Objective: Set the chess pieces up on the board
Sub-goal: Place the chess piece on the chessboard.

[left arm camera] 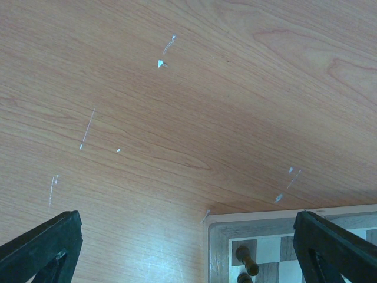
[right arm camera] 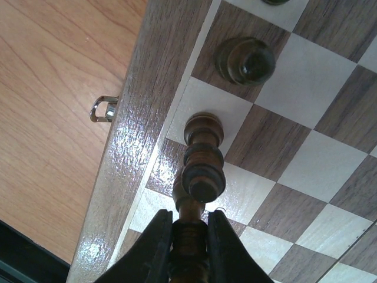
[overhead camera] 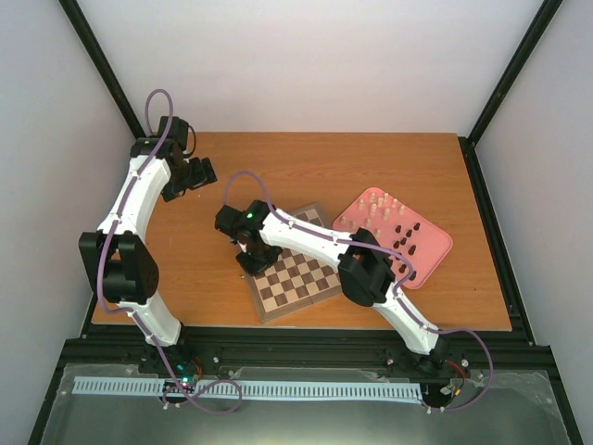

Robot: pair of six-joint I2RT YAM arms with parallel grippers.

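While the left jaws hang open over the desk [left arm camera: 177,118] by the chessboard [overhead camera: 296,283] corner, the right jaws grip a dark brown chess piece [right arm camera: 188,242] above its edge squares, beside another dark piece [right arm camera: 203,156].

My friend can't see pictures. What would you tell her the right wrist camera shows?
The right fingers pinch a dark brown chess piece over the board, close to its edge. Another dark piece stands right in front of it, and a rounder one farther on.

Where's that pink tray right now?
In the overhead view, the pink tray lies on the right side of the table, just right of the chessboard.
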